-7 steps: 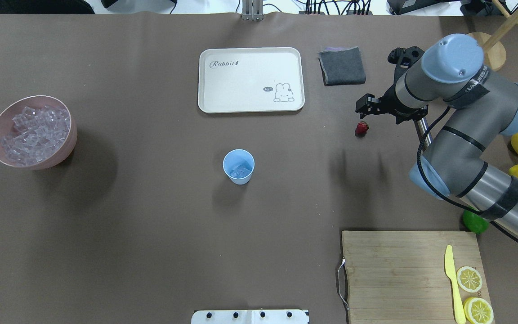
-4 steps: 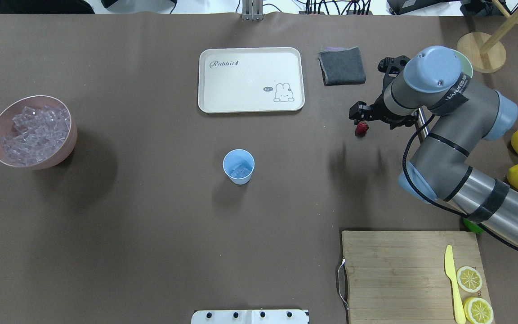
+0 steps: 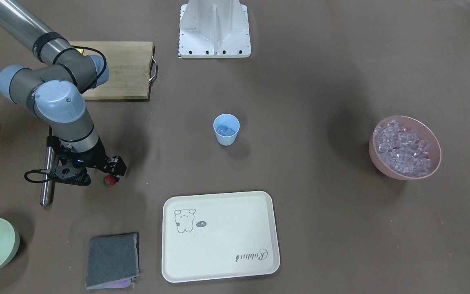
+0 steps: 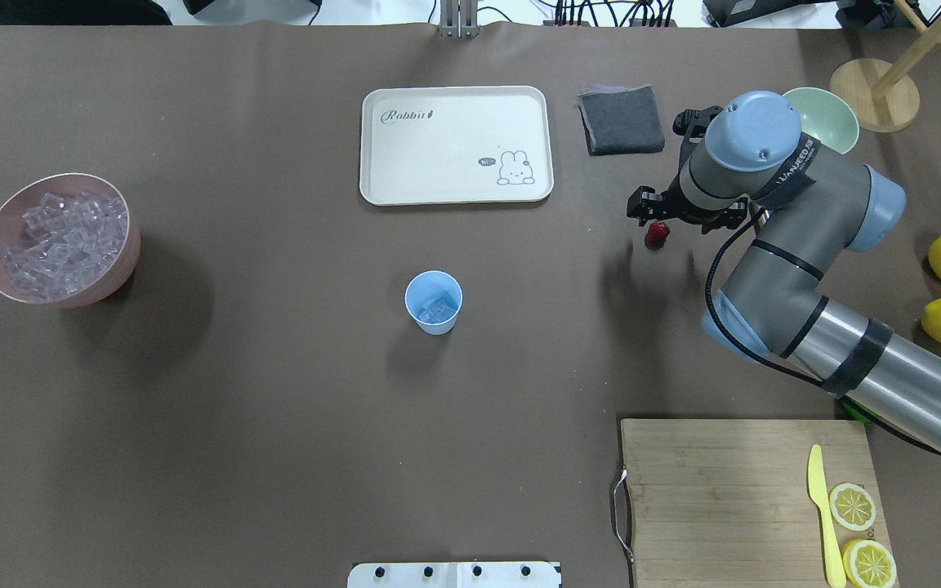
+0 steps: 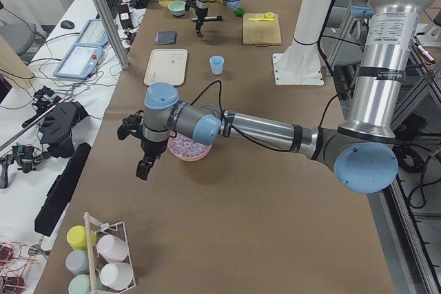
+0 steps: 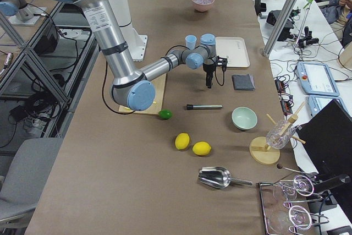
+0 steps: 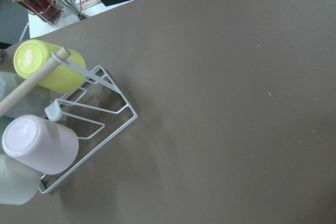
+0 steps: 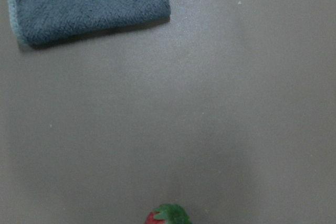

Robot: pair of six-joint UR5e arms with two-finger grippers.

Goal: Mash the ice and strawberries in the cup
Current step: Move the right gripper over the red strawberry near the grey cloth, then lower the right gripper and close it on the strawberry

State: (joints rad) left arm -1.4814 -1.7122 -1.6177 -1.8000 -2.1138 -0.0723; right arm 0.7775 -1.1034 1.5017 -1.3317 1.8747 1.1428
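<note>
R tool (image 4: 650,216) hangs over the strawberry (image 4: 657,233), tip just at 11 o'clock of it in the overhead view. Its jaws are spread wide; the R wrist cam shows no fingers, only the berry's green cap at its bottom edge. The berry looks to be lying on the desk (image 4: 274,408), not gripped.

The cup (image 4: 434,302) sits mid-desk w/ a few cubes of ice (image 4: 436,311) in it. The berry is well apart from it, between its 2 and 3 o'clock. The rest of the ice is in the pink bowl (image 4: 123,269), far off toward 9 o'clock.

Risks, as I judge them:
- The berry is small and rounded. If the tool comes down off-centre, one finger prob. nudges it and it rolls away instead of seating.
- Too hard a squeeze could squash it or pop it out sideways.
- Cup mouth is narrow and the cup looks light. A low carry could clip the rim and tip it, spilling the ice; a high release may bounce the berry out.
- The steel rod (image 3: 46,183) lies near the wrist, at the berry's 3 o'clock. A wide swing might knock it.

L tool (image 5: 143,169) shows only in the side view, so can't tell its state. It hangs off beyond the pink bowl.
</note>
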